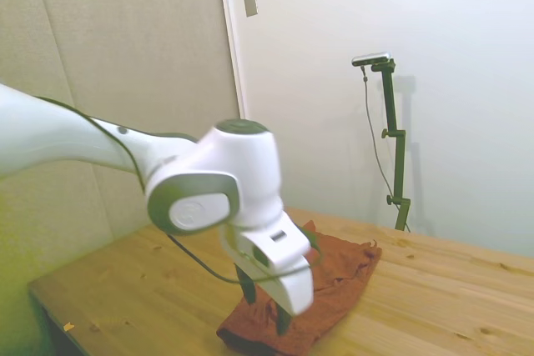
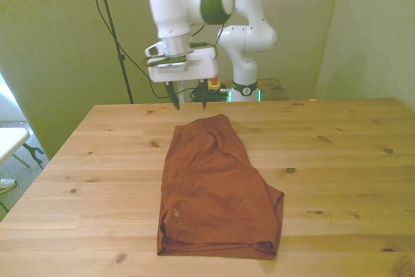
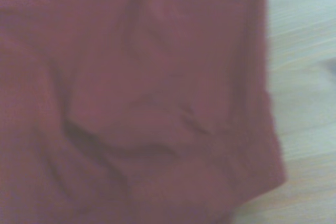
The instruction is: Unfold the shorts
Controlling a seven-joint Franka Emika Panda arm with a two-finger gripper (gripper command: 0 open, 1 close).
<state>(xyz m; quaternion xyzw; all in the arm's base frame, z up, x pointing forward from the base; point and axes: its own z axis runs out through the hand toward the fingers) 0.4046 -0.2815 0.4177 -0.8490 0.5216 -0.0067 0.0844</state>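
Lying folded on the wooden worktop [image 2: 337,160], the rust-red shorts [image 2: 214,189] are the only cloth in sight. Their narrow end points toward the far edge of the worktop, and the wider end, with a dark edge showing at its corners, sits close to the near edge. A small dark slit marks the fabric near that wide end, on the front view's left. The gripper [image 2: 189,102] hangs in the air above the shorts' narrow end, not touching the cloth, its two dark fingers [image 2: 176,98] pointing down with a clear gap between them and nothing held. From the wrist view, wrinkled red fabric [image 3: 136,103] fills most of the picture, with pale wood beside it.
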